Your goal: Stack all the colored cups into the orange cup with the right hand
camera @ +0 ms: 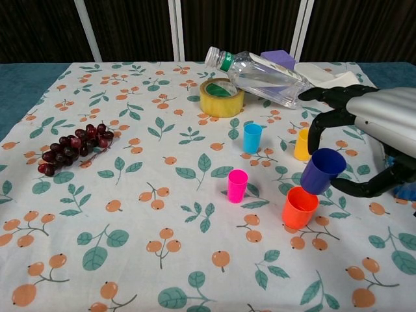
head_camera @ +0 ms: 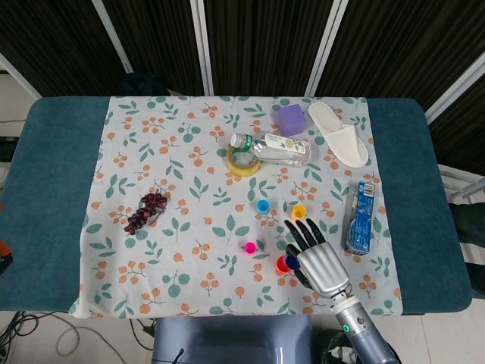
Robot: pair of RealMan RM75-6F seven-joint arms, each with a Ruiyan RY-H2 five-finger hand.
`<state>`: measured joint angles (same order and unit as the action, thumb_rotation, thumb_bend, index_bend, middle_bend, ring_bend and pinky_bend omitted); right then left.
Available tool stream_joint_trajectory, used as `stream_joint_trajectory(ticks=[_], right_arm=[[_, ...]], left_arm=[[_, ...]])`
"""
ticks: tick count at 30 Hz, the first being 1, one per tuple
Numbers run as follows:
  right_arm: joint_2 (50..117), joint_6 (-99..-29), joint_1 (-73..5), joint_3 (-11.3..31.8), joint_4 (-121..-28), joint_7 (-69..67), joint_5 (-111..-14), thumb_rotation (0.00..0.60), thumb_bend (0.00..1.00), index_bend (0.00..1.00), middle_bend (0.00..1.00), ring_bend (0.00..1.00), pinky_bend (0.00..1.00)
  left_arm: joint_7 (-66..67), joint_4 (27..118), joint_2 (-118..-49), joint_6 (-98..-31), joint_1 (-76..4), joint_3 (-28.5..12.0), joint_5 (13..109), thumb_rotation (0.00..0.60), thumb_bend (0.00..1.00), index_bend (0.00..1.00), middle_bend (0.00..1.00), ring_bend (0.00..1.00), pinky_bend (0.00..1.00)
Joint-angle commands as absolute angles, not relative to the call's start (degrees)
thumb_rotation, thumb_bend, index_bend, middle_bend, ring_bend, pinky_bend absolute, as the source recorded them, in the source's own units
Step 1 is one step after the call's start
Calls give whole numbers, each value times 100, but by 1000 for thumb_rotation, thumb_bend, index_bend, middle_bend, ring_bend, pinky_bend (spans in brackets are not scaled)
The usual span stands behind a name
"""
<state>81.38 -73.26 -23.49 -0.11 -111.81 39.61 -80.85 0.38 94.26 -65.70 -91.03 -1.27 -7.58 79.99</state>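
No legible text, labels or numbers anywhere

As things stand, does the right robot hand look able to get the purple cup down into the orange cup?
Probably yes. The right robot hand holds the purple cup tilted just above the orange cup, whose mouth is open and empty. Nothing lies between them; the yellow cup stands behind, clear of the path.

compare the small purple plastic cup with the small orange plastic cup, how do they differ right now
The small purple plastic cup is held by the right hand, lifted off the cloth; the small orange plastic cup stands on the floral tablecloth untouched. The purple cup is tilted, its mouth turned up and to the right, while the orange cup sits upright. The purple cup hangs just above the orange cup's rim. Both are open, empty tumblers of similar shape.
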Motion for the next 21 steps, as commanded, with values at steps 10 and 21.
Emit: stream_joint_trajectory(ticks=[10, 21], right_arm=[[8291, -7165, -2349, 6, -11098, 4007, -7909, 600, 393, 466, 0, 0, 36], [8472, -7079, -2361, 9, -10974, 4007, -7892, 600, 392, 466, 0, 0, 36]], left_arm=[[39, 9426, -6573, -9092, -130, -761, 7988, 600, 762, 150, 8, 0, 0], [28, 9424, -6572, -9111, -123, -769, 7985, 600, 762, 150, 8, 0, 0]])
